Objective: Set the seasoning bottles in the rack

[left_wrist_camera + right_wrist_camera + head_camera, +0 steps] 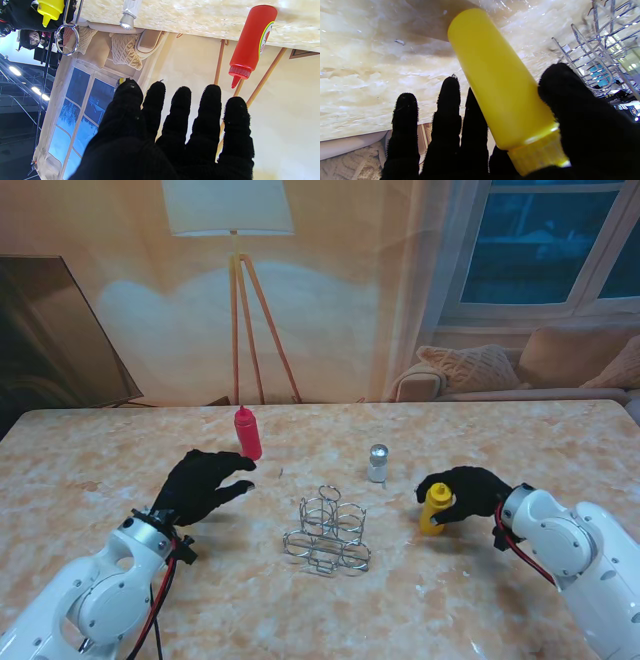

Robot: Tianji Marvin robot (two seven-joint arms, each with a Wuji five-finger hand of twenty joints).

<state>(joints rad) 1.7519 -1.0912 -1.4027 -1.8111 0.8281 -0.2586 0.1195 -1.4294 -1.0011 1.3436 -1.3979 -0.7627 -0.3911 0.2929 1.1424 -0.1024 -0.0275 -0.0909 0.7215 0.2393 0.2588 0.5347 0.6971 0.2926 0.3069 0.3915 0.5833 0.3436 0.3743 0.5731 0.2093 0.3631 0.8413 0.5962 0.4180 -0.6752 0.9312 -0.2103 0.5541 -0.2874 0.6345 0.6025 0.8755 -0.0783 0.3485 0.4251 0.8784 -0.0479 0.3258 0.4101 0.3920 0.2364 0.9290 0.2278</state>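
Observation:
A wire rack [327, 531] stands mid-table with nothing in it; its rings show in the right wrist view [600, 57]. My right hand [470, 492] is shut on the yellow bottle [434, 509], right of the rack, thumb and fingers around its body [500, 92]. The red bottle [247, 432] stands upright farther from me, left of centre. My left hand [203, 484] is open, fingers spread [175, 135], just nearer to me than the red bottle [250, 42] and apart from it. A small silver-capped shaker [377, 463] stands beyond the rack.
The marble table [100, 470] stretches wide on both sides. Behind its far edge are a floor lamp [235, 300] and a sofa [520, 370].

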